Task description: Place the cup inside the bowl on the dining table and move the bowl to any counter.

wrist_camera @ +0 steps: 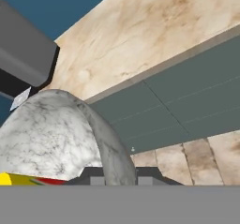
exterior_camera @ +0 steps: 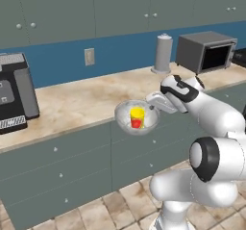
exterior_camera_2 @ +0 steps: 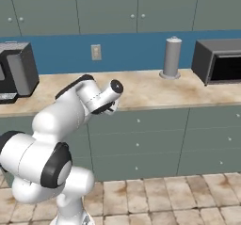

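Gripper [exterior_camera: 153, 107] clamped on the rim of the bowl [exterior_camera: 136, 117] — in the hand view the rim wall [wrist_camera: 110, 143] runs up between the two dark fingertips [wrist_camera: 96, 175], jaws narrow, closed on it. Bowl is held in the air in front of the counter [exterior_camera: 91, 101], w/ its near side over the drawer fronts [exterior_camera: 72, 161] and its far side about level w/ the counter edge; can't tell from the left base view whether it touches the top. Cup [exterior_camera: 137, 117] stands upright inside the bowl, yellow w/ red patch low on its side, just beyond the fingertips on the bowl's inner side; in the hand view only a yellow/red sliver shows at lower left, beside the near finger. Bowl interior looks marbled grey-white up close. Well beyond the fingers, on the counter: coffee machine [exterior_camera: 14, 92] off to the far left, grey paper-towel roll [exterior_camera: 163, 54] upright near the back wall, microwave [exterior_camera: 206, 51] to its right w/ dark door. Wall outlet [exterior_camera: 90, 57] on the blue backsplash behind — above it a row of grey-green cabinets [exterior_camera: 125, 7]. In the right base view the arm [exterior_camera_2: 70, 113] hides the hand and bowl; counter, roll and microwave show past it. Floor under the fingers is tan tile [exterior_camera: 125, 205].
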